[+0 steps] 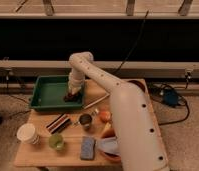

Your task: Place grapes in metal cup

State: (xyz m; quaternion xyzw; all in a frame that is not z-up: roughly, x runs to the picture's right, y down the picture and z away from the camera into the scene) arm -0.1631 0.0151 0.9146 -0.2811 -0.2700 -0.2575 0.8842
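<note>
The grapes [69, 97] are a small dark bunch lying in the right part of the green tray [47, 92]. My gripper [73, 92] reaches down into the tray right over the grapes, at the end of the white arm [108, 90]. The metal cup [85, 120] stands upright on the wooden table [68, 155], in front of the tray and a little to the right of the grapes. It is apart from the gripper.
A white paper cup [27, 133] and a green cup [56, 141] stand at the front left. A dark striped packet [58, 123] lies left of the metal cup. An orange-red fruit [104, 116] sits to its right, and a blue sponge [87, 147] lies in front.
</note>
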